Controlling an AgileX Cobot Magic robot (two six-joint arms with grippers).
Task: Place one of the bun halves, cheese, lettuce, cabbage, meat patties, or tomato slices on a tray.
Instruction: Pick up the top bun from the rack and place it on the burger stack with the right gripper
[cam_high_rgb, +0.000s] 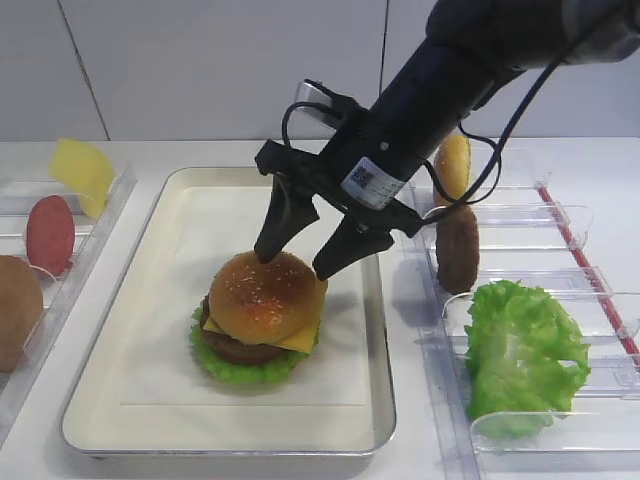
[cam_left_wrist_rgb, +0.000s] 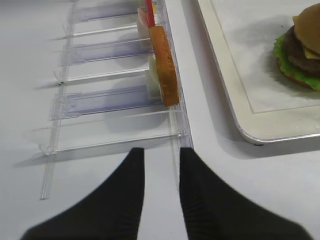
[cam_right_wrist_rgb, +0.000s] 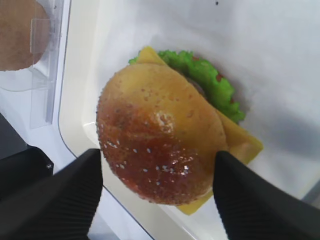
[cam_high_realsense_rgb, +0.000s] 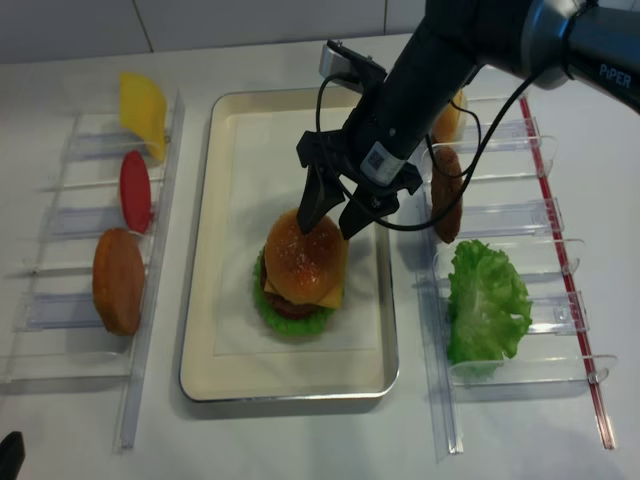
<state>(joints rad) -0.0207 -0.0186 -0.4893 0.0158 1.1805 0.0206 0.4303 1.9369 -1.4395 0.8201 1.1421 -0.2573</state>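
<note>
- A white table (cam_high_rgb: 200, 155) fills the scene, smooth and evenly lit.
- Behind it stands a pale wall (cam_high_rgb: 220, 60) of flat panels with thin dark seams.
- Soft shadows fall on the tabletop.

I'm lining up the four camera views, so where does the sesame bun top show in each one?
Exterior high: sesame bun top, lower centre, capping the stack.
Right wrist: fills the middle.
Left wrist: only its edge, top right corner.
Exterior high (realsense): centre.
Shared landmark: the tray beneath it.
</note>
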